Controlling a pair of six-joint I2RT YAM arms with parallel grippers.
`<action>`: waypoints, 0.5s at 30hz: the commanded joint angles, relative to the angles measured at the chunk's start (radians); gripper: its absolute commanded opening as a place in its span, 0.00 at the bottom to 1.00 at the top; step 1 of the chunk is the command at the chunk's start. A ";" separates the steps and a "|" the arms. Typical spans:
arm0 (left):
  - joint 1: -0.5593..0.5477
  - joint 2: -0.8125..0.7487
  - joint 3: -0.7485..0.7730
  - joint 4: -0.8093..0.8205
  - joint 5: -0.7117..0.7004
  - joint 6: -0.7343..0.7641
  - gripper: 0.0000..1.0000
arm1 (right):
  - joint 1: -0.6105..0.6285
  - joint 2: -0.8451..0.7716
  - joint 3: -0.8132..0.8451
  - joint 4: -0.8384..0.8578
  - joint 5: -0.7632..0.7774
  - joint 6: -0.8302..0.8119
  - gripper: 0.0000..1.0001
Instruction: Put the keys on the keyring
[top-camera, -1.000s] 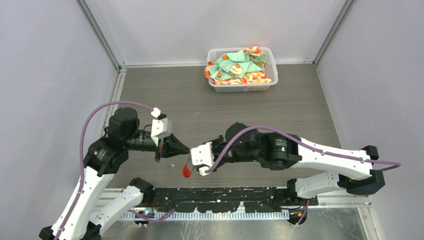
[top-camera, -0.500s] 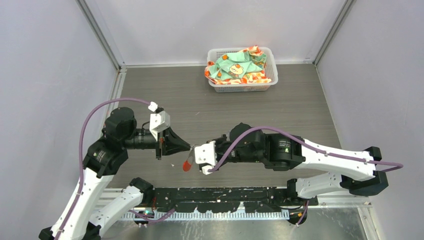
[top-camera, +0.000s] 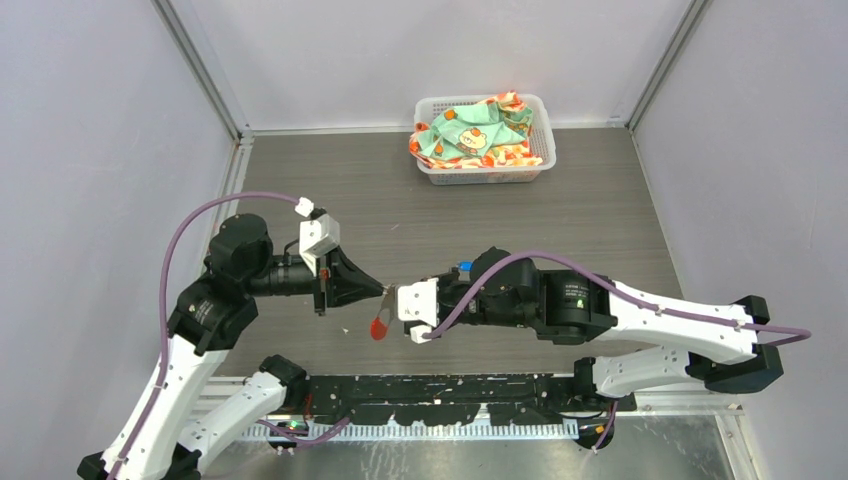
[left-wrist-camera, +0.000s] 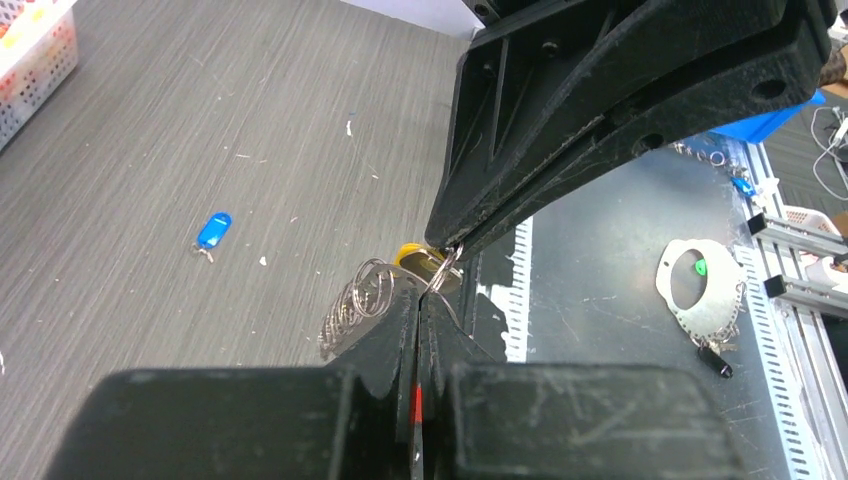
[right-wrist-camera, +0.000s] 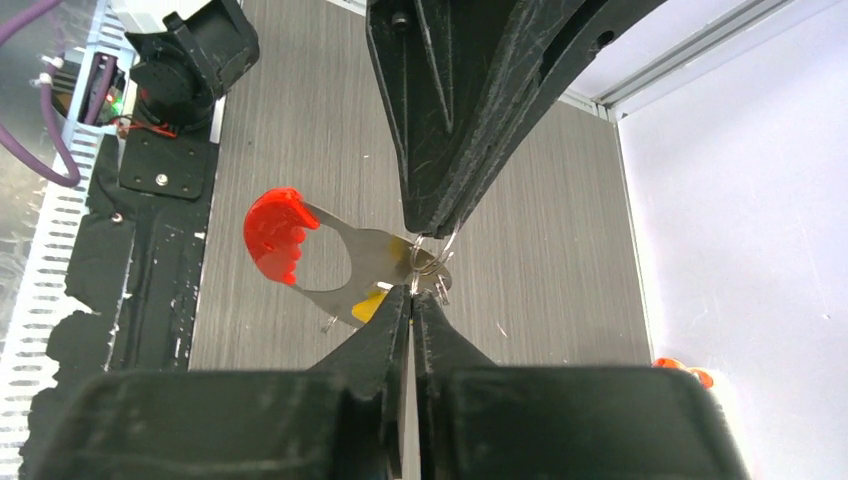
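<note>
My two grippers meet tip to tip above the near middle of the table. The left gripper (top-camera: 384, 290) (left-wrist-camera: 424, 296) is shut on the keyring's thin wire ring (right-wrist-camera: 432, 252). The keyring's coiled bunch (left-wrist-camera: 358, 300) hangs beside the left fingers, and its red tag (top-camera: 379, 327) (right-wrist-camera: 274, 236) dangles below on a metal plate. The right gripper (top-camera: 396, 296) (right-wrist-camera: 412, 290) is shut at the same ring, on the yellow-tagged key (left-wrist-camera: 412, 255) (right-wrist-camera: 372, 307). The blue-tagged key (left-wrist-camera: 213, 230) lies loose on the table, apart from both grippers.
A white basket (top-camera: 546, 112) with patterned cloth stands at the back. A black base plate (top-camera: 450, 386) runs along the near edge, with a white metal piece (left-wrist-camera: 690, 275) lying on it. Grey walls close in both sides.
Both grippers have drifted slightly away from the bases, still joined at the ring. The red tag moved with them. Both stay shut.
</note>
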 joint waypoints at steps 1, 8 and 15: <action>0.001 -0.016 -0.011 0.123 -0.006 -0.065 0.00 | 0.001 -0.019 -0.016 0.021 0.021 0.041 0.17; 0.001 -0.014 -0.020 0.152 0.026 -0.084 0.00 | 0.000 -0.025 -0.031 0.070 0.030 0.049 0.27; 0.001 -0.021 -0.022 0.141 0.036 -0.063 0.00 | 0.000 -0.044 -0.018 0.045 0.062 0.043 0.30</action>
